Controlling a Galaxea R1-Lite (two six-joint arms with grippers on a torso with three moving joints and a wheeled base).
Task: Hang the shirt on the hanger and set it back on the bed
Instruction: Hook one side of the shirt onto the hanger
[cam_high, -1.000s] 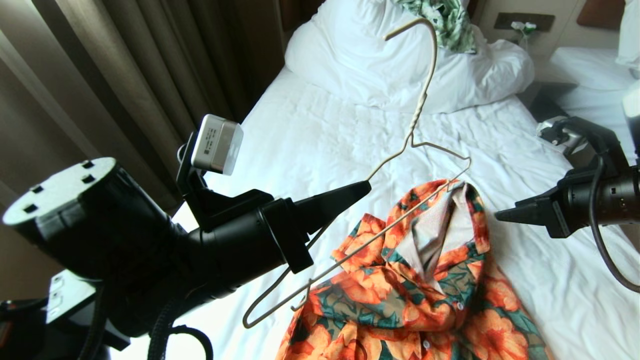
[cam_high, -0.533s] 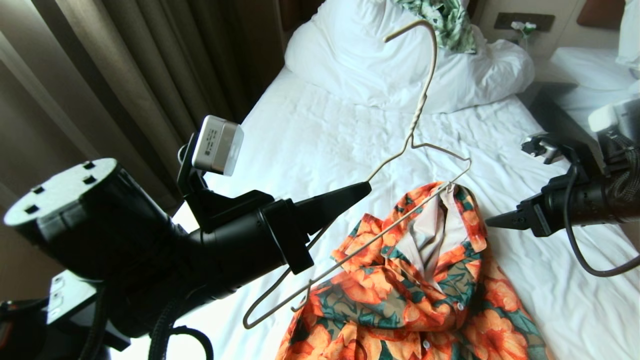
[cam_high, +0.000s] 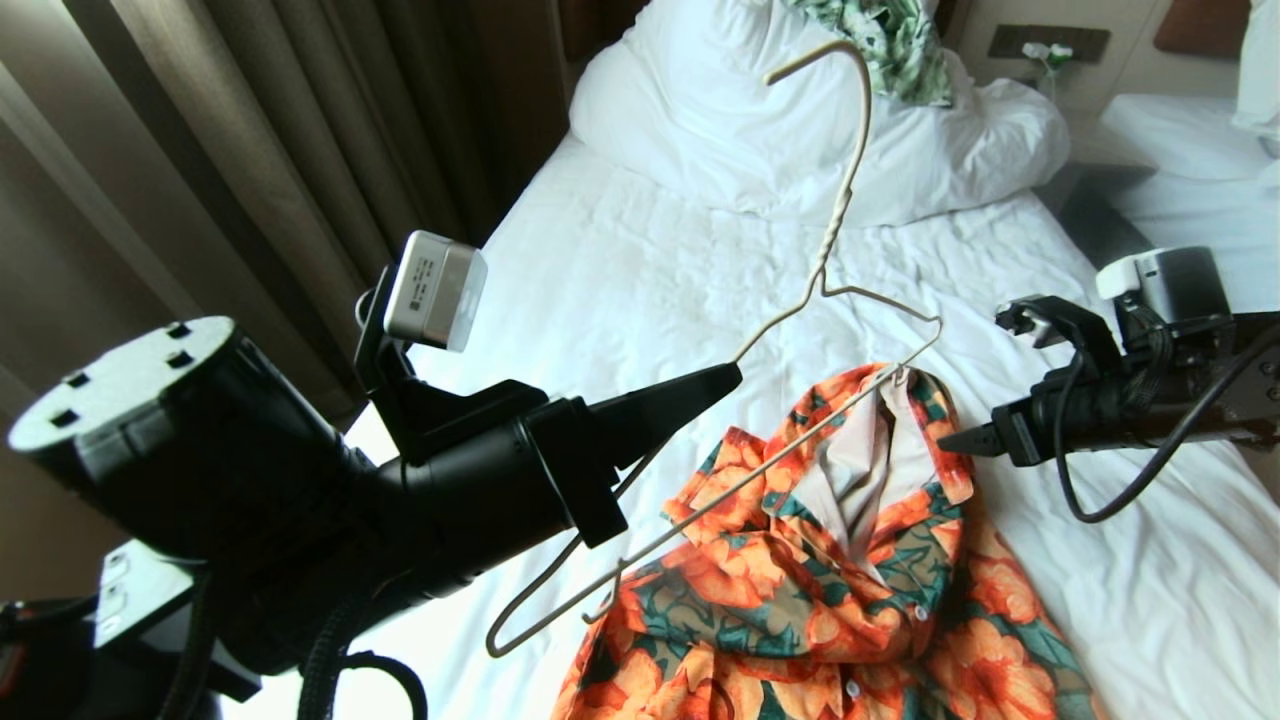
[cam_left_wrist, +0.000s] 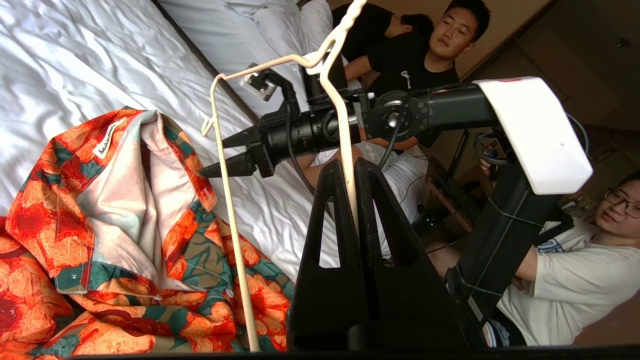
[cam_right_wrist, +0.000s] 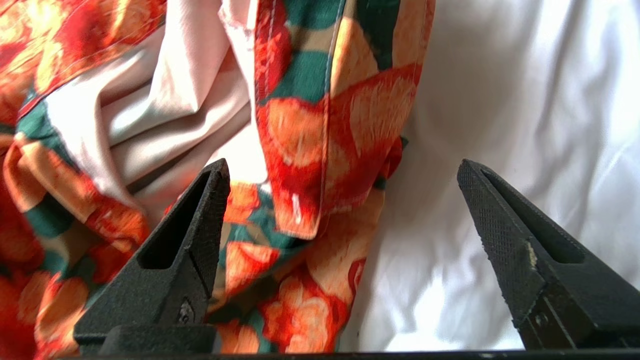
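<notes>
The bed (cam_high: 650, 290) has a white sheet. The shirt (cam_high: 850, 560) lies open on it, near the foot. The left gripper (cam_high: 730, 375) is pinched tight on the hanger (cam_high: 830, 260), holding it up over the shirt; its far corner may touch the collar. The right gripper (cam_right_wrist: 345, 175) has its fingers wide apart, right by the collar, holding nothing.

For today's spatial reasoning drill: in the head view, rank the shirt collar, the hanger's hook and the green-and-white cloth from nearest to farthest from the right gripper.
From the right gripper:
1. Shirt collar, right beside its fingertips.
2. Hanger's hook, up over the pillow.
3. Green-and-white cloth, at the bed's head; close to the hook, so a near call.
</notes>
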